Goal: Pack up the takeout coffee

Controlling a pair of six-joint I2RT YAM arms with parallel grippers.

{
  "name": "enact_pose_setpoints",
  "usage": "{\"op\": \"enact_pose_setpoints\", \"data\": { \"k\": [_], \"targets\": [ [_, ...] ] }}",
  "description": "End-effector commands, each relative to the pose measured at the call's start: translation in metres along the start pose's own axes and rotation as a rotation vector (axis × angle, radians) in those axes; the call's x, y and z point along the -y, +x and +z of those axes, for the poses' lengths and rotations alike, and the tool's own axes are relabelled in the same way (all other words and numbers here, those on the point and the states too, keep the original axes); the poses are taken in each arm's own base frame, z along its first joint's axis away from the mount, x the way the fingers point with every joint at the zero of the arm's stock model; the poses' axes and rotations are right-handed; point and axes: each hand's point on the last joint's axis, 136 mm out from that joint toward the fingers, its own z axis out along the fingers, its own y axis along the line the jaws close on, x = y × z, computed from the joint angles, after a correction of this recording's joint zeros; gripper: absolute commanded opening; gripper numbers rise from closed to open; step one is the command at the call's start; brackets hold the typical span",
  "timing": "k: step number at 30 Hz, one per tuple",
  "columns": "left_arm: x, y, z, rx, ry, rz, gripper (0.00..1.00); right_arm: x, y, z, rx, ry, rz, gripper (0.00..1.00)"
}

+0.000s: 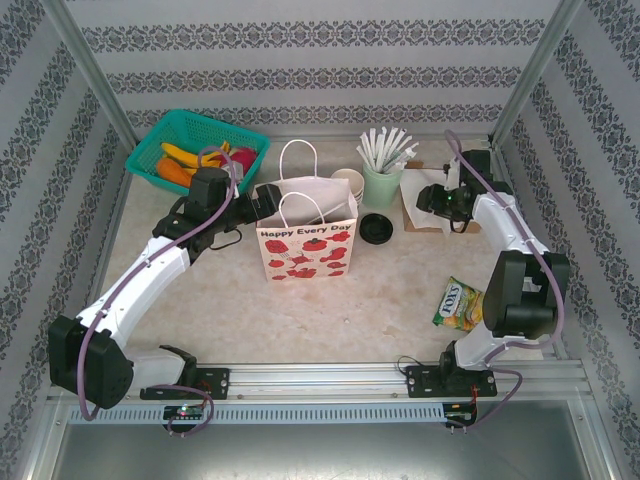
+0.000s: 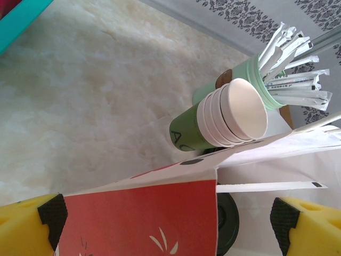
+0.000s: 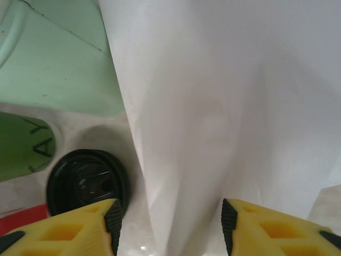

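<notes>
My left fingers (image 2: pixel 32 224) stand wide astride the paper bag (image 2: pixel 138 218); my right fingers (image 3: pixel 266 229) are parted, with white paper (image 3: pixel 213 106) between them.

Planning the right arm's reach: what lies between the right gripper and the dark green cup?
The pale mint straw cup stands between the right gripper and the dark green cup in the top view; the right wrist view adds the black lid.

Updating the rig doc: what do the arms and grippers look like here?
The left arm and right arm have white link shells, black joint housings and a mauve cable looped along the outside. Black bases bolt to a silver rail. The left gripper and right gripper carry yellow fingers with moulded cut-outs and black pads.
</notes>
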Motion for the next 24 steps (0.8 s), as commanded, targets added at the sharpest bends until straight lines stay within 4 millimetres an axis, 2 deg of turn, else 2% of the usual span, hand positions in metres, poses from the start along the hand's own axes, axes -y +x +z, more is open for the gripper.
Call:
{"op": "enact_pose_setpoints", "data": {
  "k": [1, 4, 6, 8, 12, 15, 17, 20, 24],
  "targets": [
    [0.007, -0.004, -0.005, 0.035, 0.020, 0.011, 1.00, 0.007, 0.002, -0.010, 0.009, 0.163, -0.181, 0.58],
    [0.007, -0.005, -0.005, 0.035, 0.021, 0.011, 1.00, 0.013, 0.003, -0.016, 0.058, 0.334, -0.334, 0.62],
    [0.006, -0.004, -0.005, 0.034, 0.017, 0.012, 1.00, 0.002, 0.005, -0.019, 0.084, 0.307, -0.428, 0.65],
    [0.006, -0.005, -0.005, 0.036, 0.013, 0.014, 1.00, -0.007, 0.009, -0.021, 0.103, 0.281, -0.549, 0.74],
    [0.003, -0.004, -0.004, 0.040, 0.008, 0.008, 1.00, -0.028, 0.015, -0.032, 0.150, 0.277, -0.831, 0.77],
    [0.002, -0.005, -0.004, 0.051, 0.007, 0.004, 1.00, -0.045, 0.038, -0.033, 0.128, 0.205, -1.109, 0.78],
    [0.002, -0.005, -0.004, 0.055, 0.005, 0.008, 1.00, -0.043, 0.050, -0.027, 0.098, 0.207, -1.260, 0.77],
    [0.002, -0.006, -0.004, 0.058, 0.000, 0.011, 1.00, -0.031, 0.060, -0.013, 0.044, 0.272, -1.471, 0.76],
    [0.001, -0.006, -0.004, 0.056, -0.001, 0.011, 1.00, -0.025, 0.051, 0.000, 0.069, 0.328, -1.634, 0.77]
  ]
}}
